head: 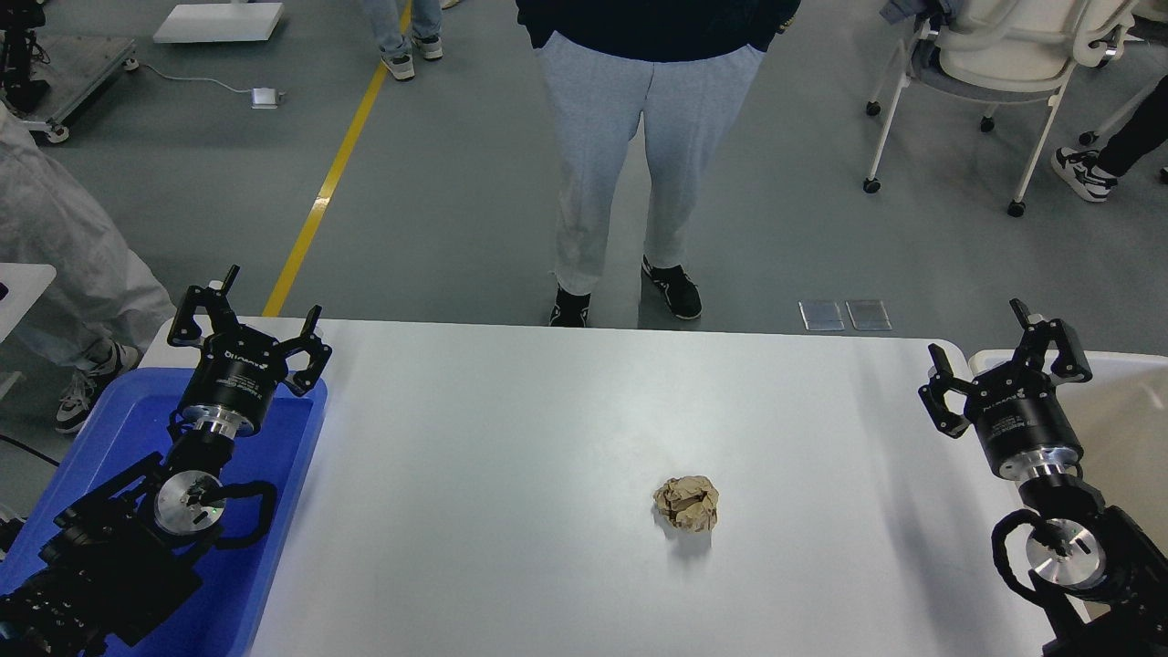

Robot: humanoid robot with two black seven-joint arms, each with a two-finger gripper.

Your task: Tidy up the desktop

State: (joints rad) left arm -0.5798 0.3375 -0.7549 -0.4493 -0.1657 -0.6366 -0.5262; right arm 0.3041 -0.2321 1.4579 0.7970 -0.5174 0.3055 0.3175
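You have one crumpled brown paper ball (686, 504) on the white worktop (511, 438), right of centre. Both end effectors, left (245, 312) and right (1004, 351), hang released and empty. Next, probably right reaches for it, toward the cream bin (1131, 411).

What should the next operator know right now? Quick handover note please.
Left gripper: open, empty, hovering over the blue tray at the desktop's left edge.
Right gripper: open, empty, hovering above the cream-white bin at the right edge.
Desktop: one crumpled brown paper ball lies right of centre, touched by neither gripper.
Done: nothing visibly moved yet.
Left: pick up the paper ball; the right arm looks closer, and the bin seems the likely place for it.
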